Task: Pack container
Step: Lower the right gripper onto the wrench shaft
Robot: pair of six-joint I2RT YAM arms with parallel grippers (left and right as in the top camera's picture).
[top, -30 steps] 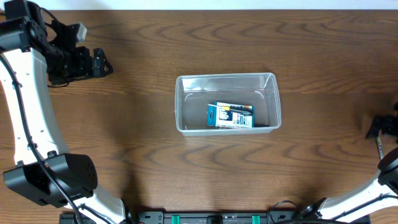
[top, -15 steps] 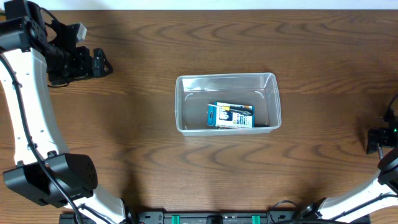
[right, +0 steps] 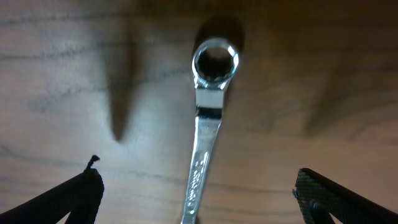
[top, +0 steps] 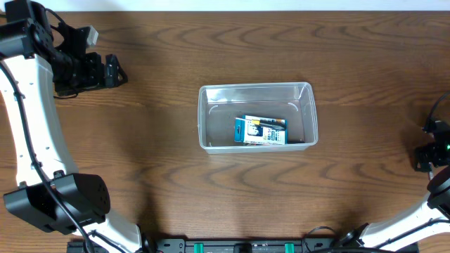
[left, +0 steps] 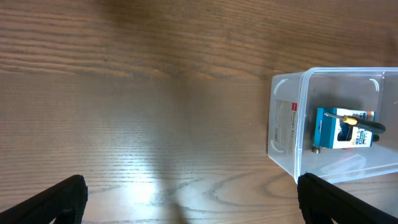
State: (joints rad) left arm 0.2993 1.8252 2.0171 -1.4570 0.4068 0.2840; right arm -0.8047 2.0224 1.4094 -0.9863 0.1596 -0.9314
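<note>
Right gripper (right: 199, 186), wrist view: both fingers stand wide apart at the lower corners of the picture, gripping nothing. A bright metal wrench (right: 208, 124) lies flat on the wooden table (top: 211, 190) between them, touching neither finger. Its shaft runs straight away from the wrist, ring end farthest out.

Left gripper (left: 191, 193), wrist view: jaws likewise spread wide and empty, with only bare wood between the fingers.

Container (top: 254, 86), overhead view: a clear rectangular tub standing upright and open-topped at the middle of the table, well apart from both grippers. Its long axis runs left to right across the picture. A small blue-and-white box (top: 261, 131) lies flat on the tub's floor, toward the near long wall, its length parallel to the tub's.

Arms, overhead view: the left arm rises from its base at the lower left and curves up the left edge, and its gripper (top: 116, 70) at the far left corner points toward the right. Of the right arm only the part at the right edge shows, its gripper (top: 429, 151) low over the table.
</note>
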